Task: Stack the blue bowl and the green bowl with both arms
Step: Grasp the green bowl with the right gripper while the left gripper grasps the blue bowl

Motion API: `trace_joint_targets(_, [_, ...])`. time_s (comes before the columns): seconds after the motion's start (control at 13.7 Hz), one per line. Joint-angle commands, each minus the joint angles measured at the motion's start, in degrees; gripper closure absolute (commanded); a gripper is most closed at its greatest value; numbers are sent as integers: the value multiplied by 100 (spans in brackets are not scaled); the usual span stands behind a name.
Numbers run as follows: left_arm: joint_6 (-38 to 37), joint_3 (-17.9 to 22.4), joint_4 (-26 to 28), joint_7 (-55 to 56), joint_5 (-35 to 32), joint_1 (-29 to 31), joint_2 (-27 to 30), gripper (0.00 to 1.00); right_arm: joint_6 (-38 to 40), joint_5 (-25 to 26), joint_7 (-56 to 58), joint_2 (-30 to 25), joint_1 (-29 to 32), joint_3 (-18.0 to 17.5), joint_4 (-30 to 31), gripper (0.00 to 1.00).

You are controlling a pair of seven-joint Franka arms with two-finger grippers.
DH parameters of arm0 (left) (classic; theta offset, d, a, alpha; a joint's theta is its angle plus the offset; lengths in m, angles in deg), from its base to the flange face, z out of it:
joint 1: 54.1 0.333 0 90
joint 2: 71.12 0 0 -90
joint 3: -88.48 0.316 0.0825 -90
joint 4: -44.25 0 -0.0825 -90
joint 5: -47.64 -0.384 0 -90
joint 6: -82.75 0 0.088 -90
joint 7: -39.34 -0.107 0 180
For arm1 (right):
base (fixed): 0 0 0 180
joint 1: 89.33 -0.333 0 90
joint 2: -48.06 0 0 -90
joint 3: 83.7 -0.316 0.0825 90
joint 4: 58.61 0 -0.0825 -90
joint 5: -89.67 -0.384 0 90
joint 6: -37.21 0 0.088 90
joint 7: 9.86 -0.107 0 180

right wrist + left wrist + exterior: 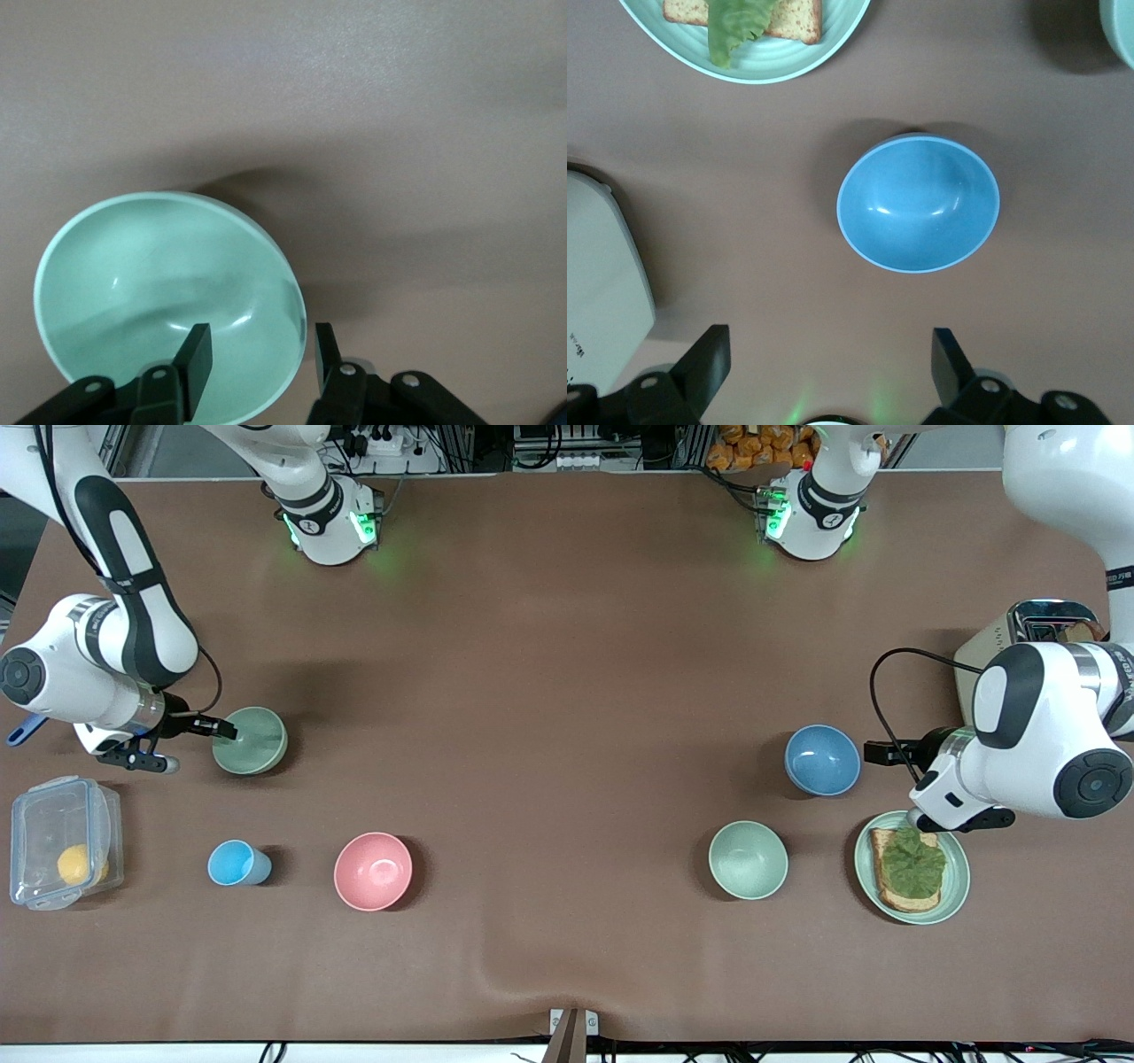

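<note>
R pincer (255,354) sits at the rim of the green bowl (251,740), at the R arm's end of the counter (549,691); fingers straddle the wall, one inside, one outside, still part open at the rim, so bowl not gripped or lifted yet. L pincer (830,367) hangs just beside the blue bowl (919,203), fingers wide apart, nothing between them; bowl lies just ahead of the tips, on the counter at the L arm's end. Judgement: both bowls look like light, stiff, glossy plastic w/ thin walls; smooth rim could slip or tilt under a one-sided pinch. Best hold approx. the rim, one finger in, one out, pinch square to the wall.
</note>
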Motion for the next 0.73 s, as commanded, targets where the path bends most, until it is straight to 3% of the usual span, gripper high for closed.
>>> trace_joint_targets(0.0, [4,-27,-95,51,-154,5,-46,0,-233,-83,88,37,173,-83,158,45])
trace_joint_targets(0.07, [64,-27,-95,51,-163,5,-46,0,-286,-83,88,37,182,-91,176,46])
trace_joint_targets(0.36, [135,-27,-86,59,-172,-4,-46,0,-313,-109,115,37,208,-91,202,96])
trace_joint_targets(0.66, [144,-27,-69,59,-172,5,-55,0,-225,-118,106,2,217,-91,132,100])
